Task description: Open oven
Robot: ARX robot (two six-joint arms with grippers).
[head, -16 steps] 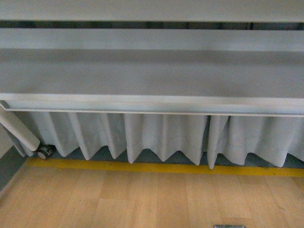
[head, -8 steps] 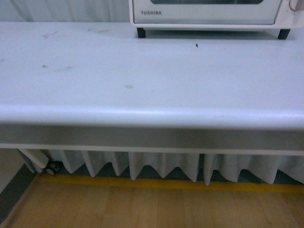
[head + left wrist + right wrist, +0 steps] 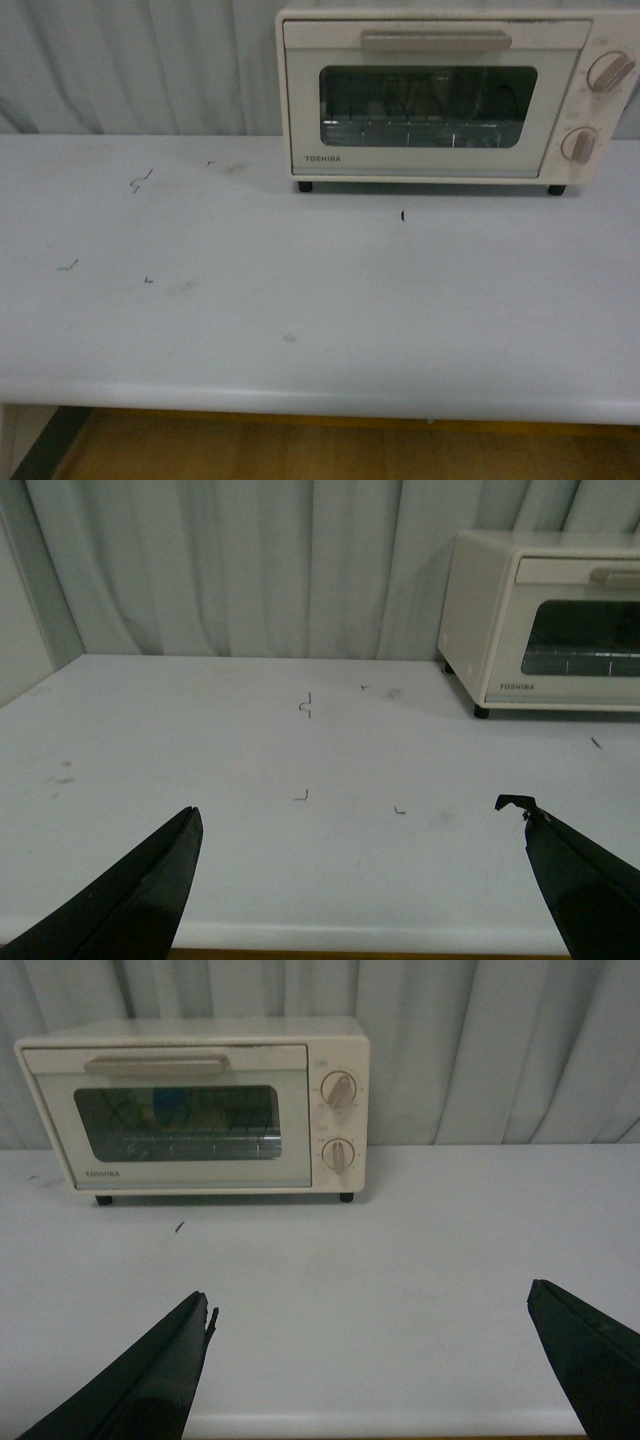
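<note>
The oven [image 3: 440, 100] is a cream-white Toshiba toaster oven standing at the back right of the white table [image 3: 300, 300]. Its glass-windowed door is closed, with the beige bar handle [image 3: 436, 41] along the top and two round knobs [image 3: 608, 72] at its right side. The right wrist view shows the oven [image 3: 195, 1110] ahead to the left, well beyond my open right gripper [image 3: 370, 1305]. In the left wrist view part of the oven [image 3: 545, 620] shows off to one side, far from my open left gripper [image 3: 355, 815]. Neither gripper appears in the front view. Both hold nothing.
A pleated grey-white curtain [image 3: 140, 70] hangs behind the table. Small dark marks show on the table's left half, and one dark speck [image 3: 402, 214] lies in front of the oven. Wooden floor [image 3: 300, 450] shows below the table's front edge.
The front view has risen from the floor and table skirt, past the table edge, up to the tabletop with the whole oven in sight.
</note>
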